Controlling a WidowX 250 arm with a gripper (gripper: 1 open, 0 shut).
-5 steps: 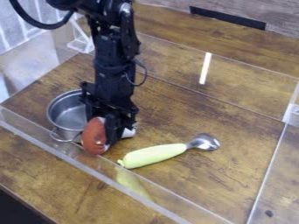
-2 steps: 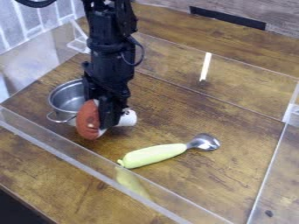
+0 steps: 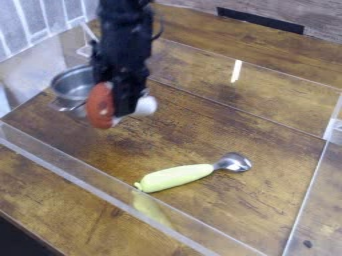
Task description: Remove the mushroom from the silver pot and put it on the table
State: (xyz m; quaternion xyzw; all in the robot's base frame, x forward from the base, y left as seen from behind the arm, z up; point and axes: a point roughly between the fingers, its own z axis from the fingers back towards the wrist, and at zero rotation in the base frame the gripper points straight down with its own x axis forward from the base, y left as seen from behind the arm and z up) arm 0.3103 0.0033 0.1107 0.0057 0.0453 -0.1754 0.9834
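Lifted since the earlier frame, the mushroom (image 3: 100,105) now hangs at the left of the picture, in front of and beside the pot (image 3: 74,84), still low by its rim. It lies across the pincer (image 3: 120,104), cap to the left, pale stem to the right. The pincer is part-open, closed around the mushroom. The coming move likely turns on lowering it to the table (image 3: 247,110), away from the pot.
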